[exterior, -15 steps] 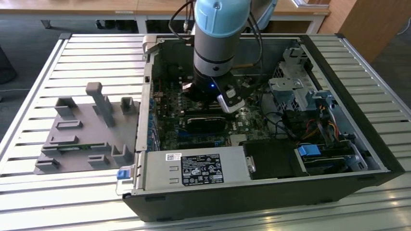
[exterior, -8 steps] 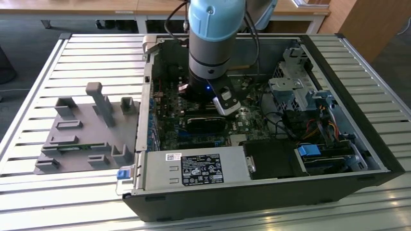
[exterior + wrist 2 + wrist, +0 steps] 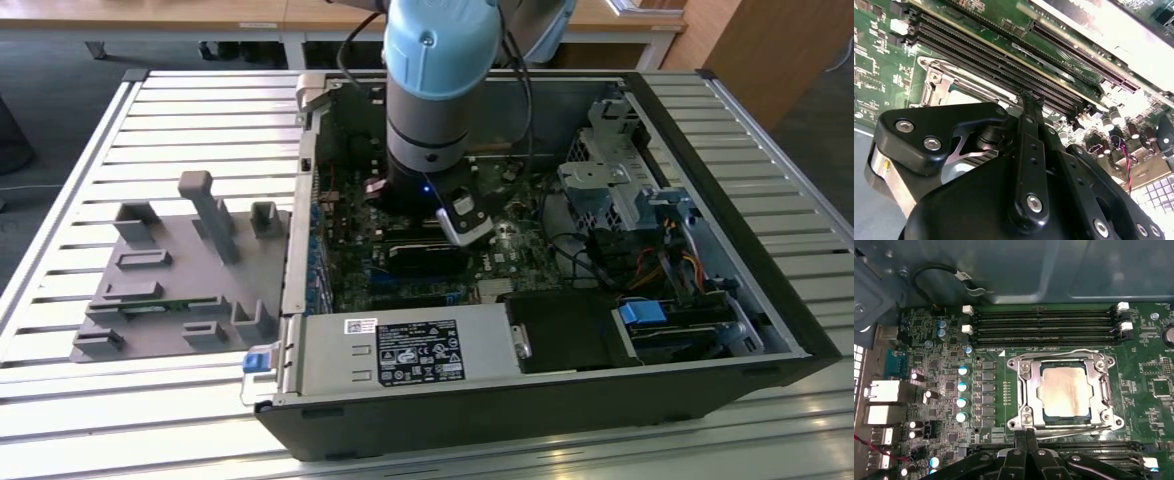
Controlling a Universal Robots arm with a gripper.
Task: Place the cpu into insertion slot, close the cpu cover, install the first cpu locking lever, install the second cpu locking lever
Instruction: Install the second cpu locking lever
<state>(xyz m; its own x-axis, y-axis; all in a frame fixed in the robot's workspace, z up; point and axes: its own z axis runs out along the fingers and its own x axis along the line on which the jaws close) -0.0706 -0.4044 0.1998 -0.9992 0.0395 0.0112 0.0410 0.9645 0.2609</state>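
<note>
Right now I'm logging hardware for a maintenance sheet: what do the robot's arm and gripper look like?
In the exterior view the arm is a fat cylinder, with a light blue cap above a grey-and-black wrist and black cables trailing beside it. A black block with a small blue light sits at its lower end. In both wrist views the gripper is matt black, built of rounded link plates joined by silver screws.

An open computer case [image 3: 747, 300] lies on a slatted table [image 3: 80, 150]. Beside it, toward the exterior view's left, sits a fixture tray [image 3: 160, 290]. The arm reaches down into the case, its gripper [image 3: 1027, 432] just beside the edge of the insertion slot [image 3: 1021, 390]. The cpu [image 3: 1065, 392] lies in the slot, framed by the cpu cover [image 3: 1099, 390], between two banks of memory slots [image 3: 1044, 320].
</note>
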